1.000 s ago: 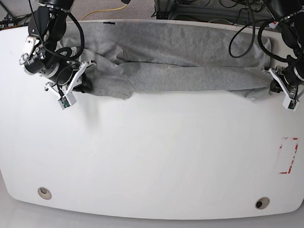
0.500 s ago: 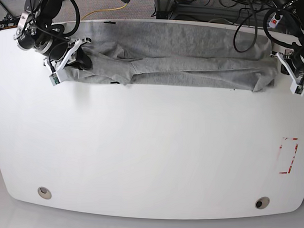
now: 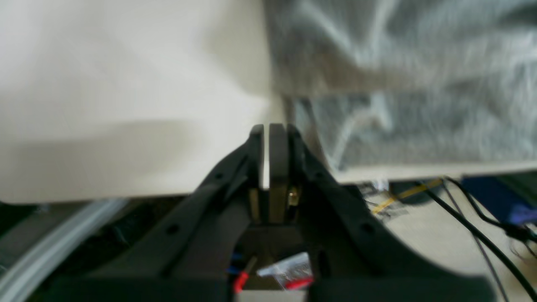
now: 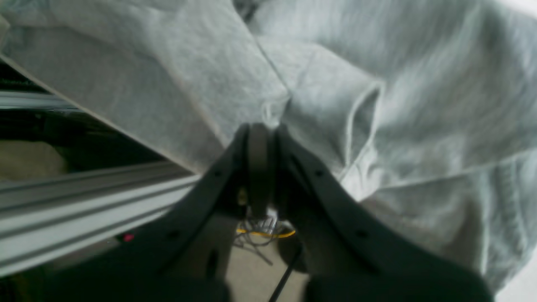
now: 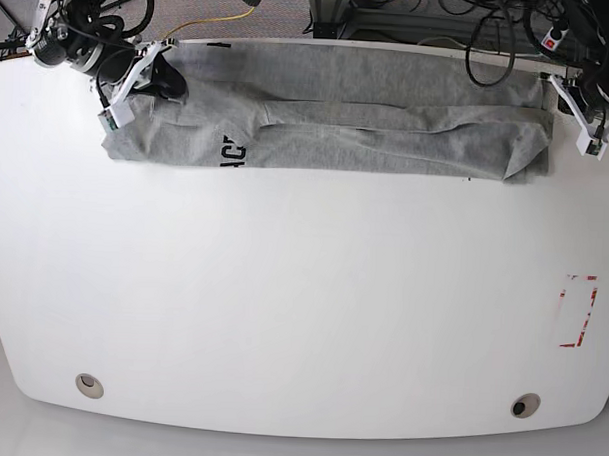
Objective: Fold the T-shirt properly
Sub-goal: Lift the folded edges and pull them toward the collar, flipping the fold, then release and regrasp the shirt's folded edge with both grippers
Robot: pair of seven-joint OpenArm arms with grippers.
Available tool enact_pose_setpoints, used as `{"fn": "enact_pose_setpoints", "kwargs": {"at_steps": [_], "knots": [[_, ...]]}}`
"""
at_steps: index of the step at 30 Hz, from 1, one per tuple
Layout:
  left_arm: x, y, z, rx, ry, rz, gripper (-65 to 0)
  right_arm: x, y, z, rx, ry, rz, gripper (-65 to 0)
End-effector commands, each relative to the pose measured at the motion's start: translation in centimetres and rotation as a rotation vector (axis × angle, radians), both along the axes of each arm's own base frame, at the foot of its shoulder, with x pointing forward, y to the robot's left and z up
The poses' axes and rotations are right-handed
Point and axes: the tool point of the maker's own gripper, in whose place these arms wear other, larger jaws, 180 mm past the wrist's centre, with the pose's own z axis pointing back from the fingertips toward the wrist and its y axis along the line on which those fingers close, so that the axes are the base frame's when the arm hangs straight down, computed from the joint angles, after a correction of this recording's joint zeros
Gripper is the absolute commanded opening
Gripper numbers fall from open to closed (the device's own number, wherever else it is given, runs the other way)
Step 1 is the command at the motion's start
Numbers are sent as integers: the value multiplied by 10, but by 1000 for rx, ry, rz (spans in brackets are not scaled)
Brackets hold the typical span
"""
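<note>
**Shirt lay banded along the far edge**

I saw the T-shirt (image 5: 328,124) stretched left to right across the far side of the white table (image 5: 301,318), black lettering showing near its left end. My right gripper (image 4: 262,126) sat pressed together at the left end, pinching a fold of grey cloth. My left gripper (image 3: 268,128) was pressed together beside the shirt's right edge, gripping nothing I could see

A white table (image 5: 301,318) stood on a grey floor (image 5: 207,4); cables (image 5: 207,24) lay behind it.
</note>
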Motion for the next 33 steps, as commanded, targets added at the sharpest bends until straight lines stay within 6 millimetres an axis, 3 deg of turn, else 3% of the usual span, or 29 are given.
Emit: {"fn": "enact_pose_setpoints", "kwargs": {"at_steps": [1,10,17,23,25,33], "knots": [[1,4,6,20,-10,-12,-650,4,2,13,16,-46,16,-650],[0,8,7,29,-3,-11,-650,-15,2,6,23,5,15,-650],[2,5,8,25,-13,-18,-650,-25,-10,4,2,32,-18,-650],[18,3,14,18,-62,-12,-500,-34,-11,0,-3,61,-19,-620],[23,-5,12,-6,-81,-3,-472,-38,-11,-1,-6,74,-17,-556],[62,-9,29,-24,-189,7,-461,-36,-10,1,-1,66,-15,-149]]}}
